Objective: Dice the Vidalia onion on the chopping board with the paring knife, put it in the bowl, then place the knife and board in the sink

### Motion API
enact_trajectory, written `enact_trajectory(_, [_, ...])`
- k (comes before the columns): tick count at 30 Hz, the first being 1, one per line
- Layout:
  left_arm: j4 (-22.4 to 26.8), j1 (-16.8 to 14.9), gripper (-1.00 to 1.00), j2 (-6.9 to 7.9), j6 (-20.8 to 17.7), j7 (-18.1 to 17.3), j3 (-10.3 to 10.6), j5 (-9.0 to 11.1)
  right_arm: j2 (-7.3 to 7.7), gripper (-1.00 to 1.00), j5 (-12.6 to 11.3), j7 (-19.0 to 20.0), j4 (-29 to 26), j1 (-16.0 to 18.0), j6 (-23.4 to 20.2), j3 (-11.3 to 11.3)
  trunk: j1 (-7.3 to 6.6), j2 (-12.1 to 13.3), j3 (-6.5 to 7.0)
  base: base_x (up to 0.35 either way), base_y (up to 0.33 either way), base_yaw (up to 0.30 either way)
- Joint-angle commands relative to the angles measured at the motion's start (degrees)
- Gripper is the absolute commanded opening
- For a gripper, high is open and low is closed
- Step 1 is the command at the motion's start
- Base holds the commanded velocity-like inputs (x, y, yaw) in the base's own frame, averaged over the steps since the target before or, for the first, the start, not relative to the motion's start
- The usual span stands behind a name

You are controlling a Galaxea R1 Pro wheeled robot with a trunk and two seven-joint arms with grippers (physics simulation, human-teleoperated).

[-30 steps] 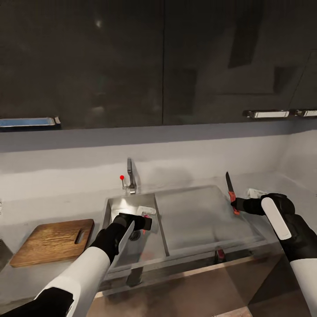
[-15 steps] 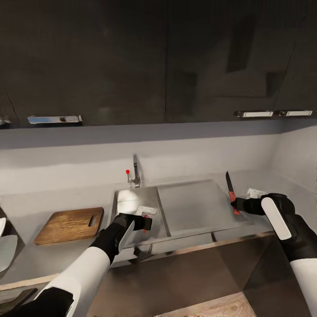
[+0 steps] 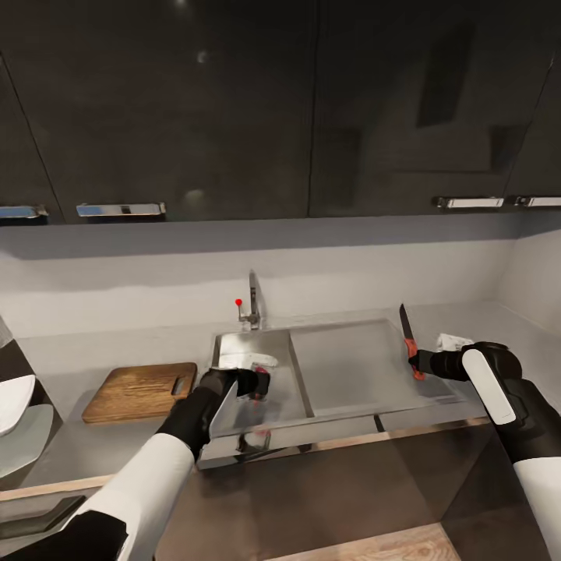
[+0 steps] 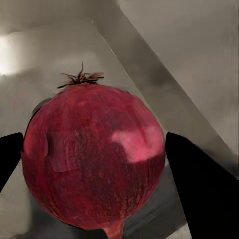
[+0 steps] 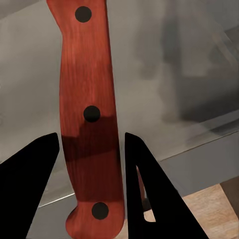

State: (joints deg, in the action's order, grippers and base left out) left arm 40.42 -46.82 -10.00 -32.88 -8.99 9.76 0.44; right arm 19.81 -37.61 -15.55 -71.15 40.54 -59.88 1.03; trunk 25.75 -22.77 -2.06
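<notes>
Grey countertop (image 3: 93, 444); chopping board (image 3: 142, 391) flat on it

At nine o'clock the head view's edge cuts the bowl (image 3: 15, 401). The right gripper (image 3: 421, 363) hides the paring knife's (image 3: 407, 335) lower handle. The left wrist view's bottom edge crops the onion (image 4: 93, 159).

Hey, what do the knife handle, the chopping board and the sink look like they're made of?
The paring knife handle looks like red-stained wood with a matte finish: faint grain and three dark rivets. The chopping board seems to be brown wood, going by its streaked grain. The sink looks like brushed steel: grey with soft reflections. These are simulator renders, so the materials are only apparent.
</notes>
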Motion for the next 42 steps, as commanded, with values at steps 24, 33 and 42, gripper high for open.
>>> enact_trajectory(24, [42.0,21.5,-1.0,10.93,6.3,-1.0,-0.1,3.8,0.05,-1.0,-0.5,-0.6,0.0,0.1,-0.1,0.1,0.04,-0.1,-0.16,0.0,0.01,0.0])
enact_trajectory(33, [44.3,22.1,-1.0,16.71,3.6,-7.0,-0.5,12.7,0.05,-1.0,-0.6,-0.6,0.0,0.1,-0.1,0.2,0.04,-0.1,-0.16,0.0,0.255,0.0])
enact_trajectory(42, [45.7,22.1,-1.0,17.03,-0.1,-7.9,-0.5,13.2,0.05,-1.0,-0.6,-0.6,0.0,0.1,-0.1,0.2,0.04,-0.1,-0.16,0.0,0.173,0.0])
